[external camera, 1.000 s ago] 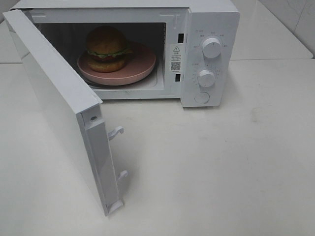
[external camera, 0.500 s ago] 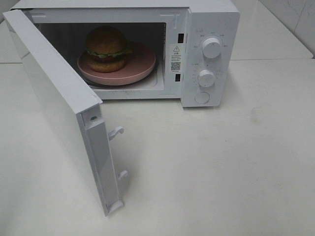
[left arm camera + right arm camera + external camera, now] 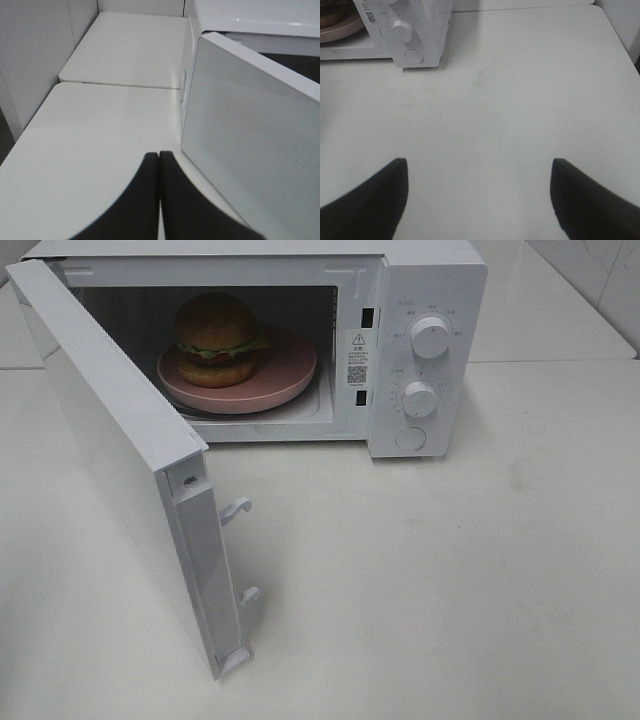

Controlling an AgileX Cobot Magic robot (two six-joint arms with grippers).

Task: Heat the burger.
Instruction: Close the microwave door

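Loading done, glossy golden-brown burger (image 3: 218,338) inside; next, left claw (image 3: 158,156), tips together, should push the open white microwave door (image 3: 120,440) shut; right claw (image 3: 479,162) spread apart.

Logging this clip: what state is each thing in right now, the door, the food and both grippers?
Microwave door: swung wide open.
Burger: whole, on the pink plate inside the microwave.
Left gripper: shut, holding nothing, near the door.
Right gripper: open, holding nothing, over the table.

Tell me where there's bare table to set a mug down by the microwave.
The table is bare right of the open microwave door, in front of the knobs. The cavity is crowded: pink plate and burger fill it.
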